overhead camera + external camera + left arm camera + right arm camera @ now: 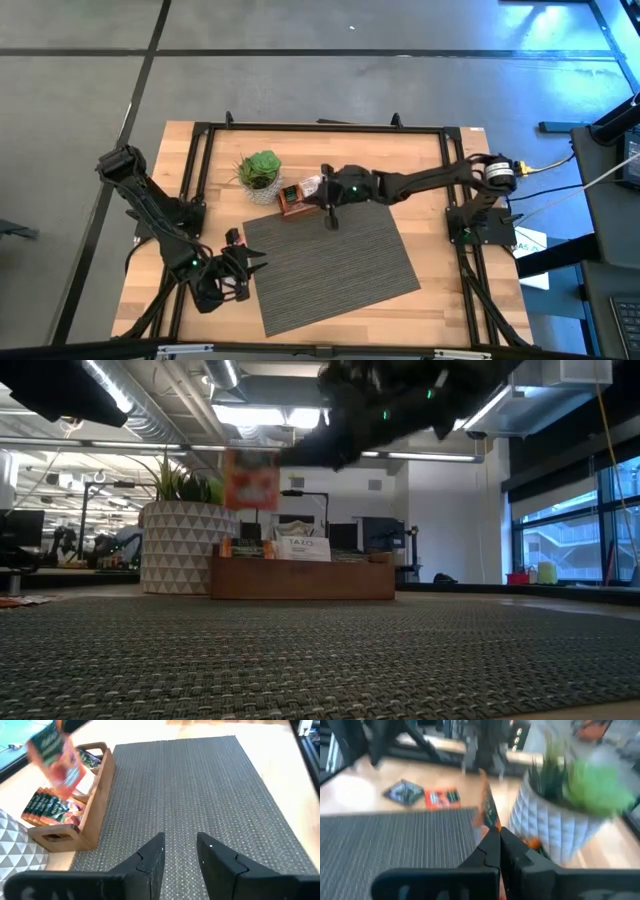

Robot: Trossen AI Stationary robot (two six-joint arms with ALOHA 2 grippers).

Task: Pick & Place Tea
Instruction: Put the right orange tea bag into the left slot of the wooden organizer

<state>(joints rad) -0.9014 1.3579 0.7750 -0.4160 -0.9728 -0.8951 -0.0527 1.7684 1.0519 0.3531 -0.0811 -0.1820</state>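
Note:
An orange-red tea sachet [57,762] hangs in the air over the brown wooden tray [75,827], with my right gripper [498,837] shut on it. The tray stands beside the mat's far left corner, next to the potted plant [260,170], and holds rows of sachets standing on edge [45,807]. Two more sachets, one dark [404,791] and one orange [442,797], lie flat on the wooden table left of the mat. My left gripper [180,852] hovers open over the mat's near left part, with nothing between its fingers. My right gripper pinches the orange-red sachet between its two fingers at its upper part [56,737]. Its own wrist view shows the sachet edge-on [489,820] just beyond the fingertips. The sachet hangs tilted below the fingers, clear of the tray and the table.
A grey woven mat [330,265] covers the middle of the wooden table [440,170], lying askew. The white patterned plant pot [185,545] stands close to the tray's left end. A black frame [320,127] runs round the table's edges.

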